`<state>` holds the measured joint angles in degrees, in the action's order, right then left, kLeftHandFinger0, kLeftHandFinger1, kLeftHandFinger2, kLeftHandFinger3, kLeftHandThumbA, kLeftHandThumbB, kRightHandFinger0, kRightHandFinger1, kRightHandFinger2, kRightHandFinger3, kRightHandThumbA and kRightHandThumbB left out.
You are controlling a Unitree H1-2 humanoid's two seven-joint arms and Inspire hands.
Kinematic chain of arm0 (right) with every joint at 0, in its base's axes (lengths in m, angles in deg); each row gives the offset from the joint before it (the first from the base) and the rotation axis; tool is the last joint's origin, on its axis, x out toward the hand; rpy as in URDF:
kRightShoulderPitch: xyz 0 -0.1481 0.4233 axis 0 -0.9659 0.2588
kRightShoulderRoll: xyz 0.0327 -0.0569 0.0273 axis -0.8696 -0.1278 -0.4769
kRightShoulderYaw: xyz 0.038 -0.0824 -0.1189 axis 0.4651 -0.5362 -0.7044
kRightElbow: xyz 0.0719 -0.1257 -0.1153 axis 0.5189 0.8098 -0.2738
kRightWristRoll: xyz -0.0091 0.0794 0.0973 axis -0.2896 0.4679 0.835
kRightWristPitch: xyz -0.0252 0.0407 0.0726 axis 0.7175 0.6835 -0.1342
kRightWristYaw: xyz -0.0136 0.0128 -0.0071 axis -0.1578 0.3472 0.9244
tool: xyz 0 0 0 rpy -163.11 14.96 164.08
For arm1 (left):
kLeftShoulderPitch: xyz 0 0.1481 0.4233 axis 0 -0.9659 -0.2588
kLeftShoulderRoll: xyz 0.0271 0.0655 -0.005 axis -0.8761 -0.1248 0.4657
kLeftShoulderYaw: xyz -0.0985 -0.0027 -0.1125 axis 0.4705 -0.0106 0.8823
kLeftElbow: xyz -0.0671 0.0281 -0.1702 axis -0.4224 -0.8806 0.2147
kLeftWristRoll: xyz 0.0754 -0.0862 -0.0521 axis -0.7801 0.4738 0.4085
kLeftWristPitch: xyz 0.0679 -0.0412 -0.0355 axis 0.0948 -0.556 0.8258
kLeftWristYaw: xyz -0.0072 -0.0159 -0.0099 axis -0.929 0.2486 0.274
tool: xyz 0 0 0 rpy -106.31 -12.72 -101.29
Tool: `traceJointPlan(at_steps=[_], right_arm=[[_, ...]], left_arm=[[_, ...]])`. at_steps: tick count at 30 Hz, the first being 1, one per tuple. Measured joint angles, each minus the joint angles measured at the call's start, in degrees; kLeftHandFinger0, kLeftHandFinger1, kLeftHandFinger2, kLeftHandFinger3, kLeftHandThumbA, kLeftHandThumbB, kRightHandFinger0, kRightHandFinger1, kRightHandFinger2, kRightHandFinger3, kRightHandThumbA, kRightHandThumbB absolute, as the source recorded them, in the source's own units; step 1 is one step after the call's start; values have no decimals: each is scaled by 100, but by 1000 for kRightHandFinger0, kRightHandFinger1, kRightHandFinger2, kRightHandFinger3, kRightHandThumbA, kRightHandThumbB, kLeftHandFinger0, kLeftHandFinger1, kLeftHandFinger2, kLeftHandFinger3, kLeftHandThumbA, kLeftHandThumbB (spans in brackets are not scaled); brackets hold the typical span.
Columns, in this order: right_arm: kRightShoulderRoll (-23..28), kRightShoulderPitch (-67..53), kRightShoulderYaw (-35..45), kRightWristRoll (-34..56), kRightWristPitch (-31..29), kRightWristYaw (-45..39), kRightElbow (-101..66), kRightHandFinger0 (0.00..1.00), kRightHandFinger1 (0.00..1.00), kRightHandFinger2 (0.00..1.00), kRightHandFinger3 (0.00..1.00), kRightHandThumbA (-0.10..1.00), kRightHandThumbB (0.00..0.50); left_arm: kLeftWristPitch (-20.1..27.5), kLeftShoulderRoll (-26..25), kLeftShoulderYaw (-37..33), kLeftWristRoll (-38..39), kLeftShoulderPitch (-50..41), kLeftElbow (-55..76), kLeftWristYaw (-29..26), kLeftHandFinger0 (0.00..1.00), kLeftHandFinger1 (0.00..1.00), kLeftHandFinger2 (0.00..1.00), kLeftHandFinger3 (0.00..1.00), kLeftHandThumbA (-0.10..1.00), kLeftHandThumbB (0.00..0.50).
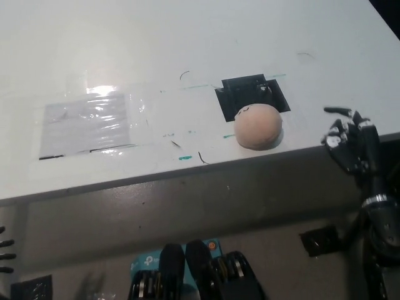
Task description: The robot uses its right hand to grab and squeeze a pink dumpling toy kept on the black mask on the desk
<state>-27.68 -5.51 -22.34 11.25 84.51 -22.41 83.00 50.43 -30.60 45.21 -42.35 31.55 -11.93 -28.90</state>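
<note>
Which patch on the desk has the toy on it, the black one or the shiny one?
The black mask. The pink dumpling toy sits on its near edge; the shiny patch is bare.

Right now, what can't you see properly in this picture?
Head view:
- Black square mask: its near part is covered by the round pink dumpling toy.
- Black left hand: cut off by the picture's left edge; only dark fingertips show.
- Black right hand: dark against grey, so its grip is unclear.
- Shiny clear sheet: glare hides what lies beneath.
</note>
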Motion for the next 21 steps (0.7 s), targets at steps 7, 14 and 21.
traceJointPlan(at_steps=[7,14,21], right_arm=[[595,935,-805,-246,281,-486,2,1000,1000,1000,1000,356,288],[961,1398,-1632,-763,813,-880,32,1000,1000,1000,1000,694,500],[680,1588,-1878,-1248,990,-841,625,1000,1000,1000,1000,754,500]], left_arm=[[-65,0,8,12,13,3,52,668,770,854,967,1000,51],[-80,0,24,17,21,-17,87,665,760,840,924,1000,51],[-78,0,19,15,25,-14,90,655,771,856,939,1000,47]])
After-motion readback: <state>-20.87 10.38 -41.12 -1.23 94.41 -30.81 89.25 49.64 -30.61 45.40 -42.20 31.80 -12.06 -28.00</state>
